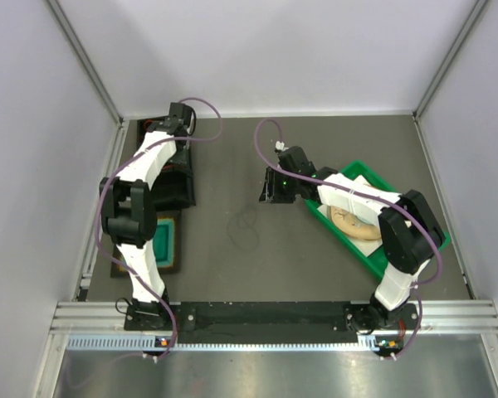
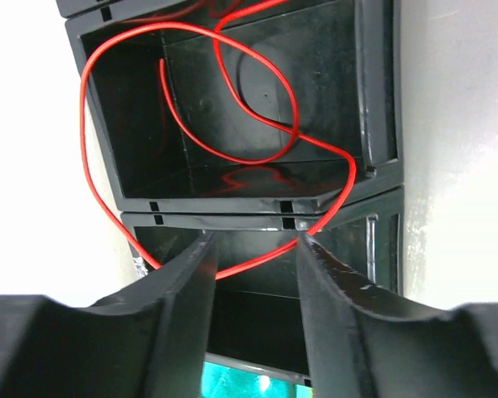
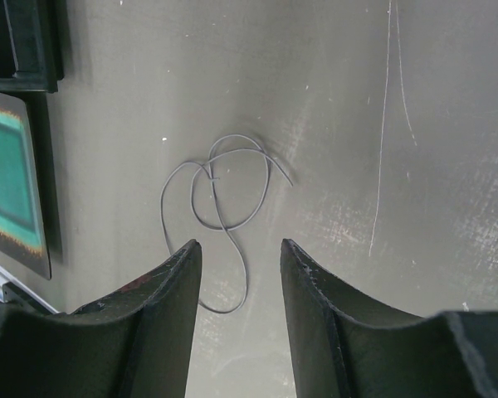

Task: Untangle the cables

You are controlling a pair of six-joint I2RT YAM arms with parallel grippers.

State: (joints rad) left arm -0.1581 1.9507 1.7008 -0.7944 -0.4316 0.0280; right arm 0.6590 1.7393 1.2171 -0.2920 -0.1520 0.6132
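An orange-red cable (image 2: 91,124) lies in loose loops inside a black compartment bin (image 2: 224,206) and hangs over its divider wall. My left gripper (image 2: 253,242) is open just in front of that wall, and a strand of the red cable runs across the gap between its fingertips. From the top the left gripper (image 1: 183,157) is over the black bin (image 1: 176,189) at the back left. A thin dark cable (image 3: 216,199) lies knotted in a small loop on the table (image 1: 247,228). My right gripper (image 3: 236,245) is open and empty above it (image 1: 266,192).
A green tray (image 1: 349,245) with a white and a tan object stands at the right under the right arm. A teal mat with a dark border (image 1: 162,240) lies in front of the black bin, and shows in the right wrist view (image 3: 8,182). White walls enclose the table.
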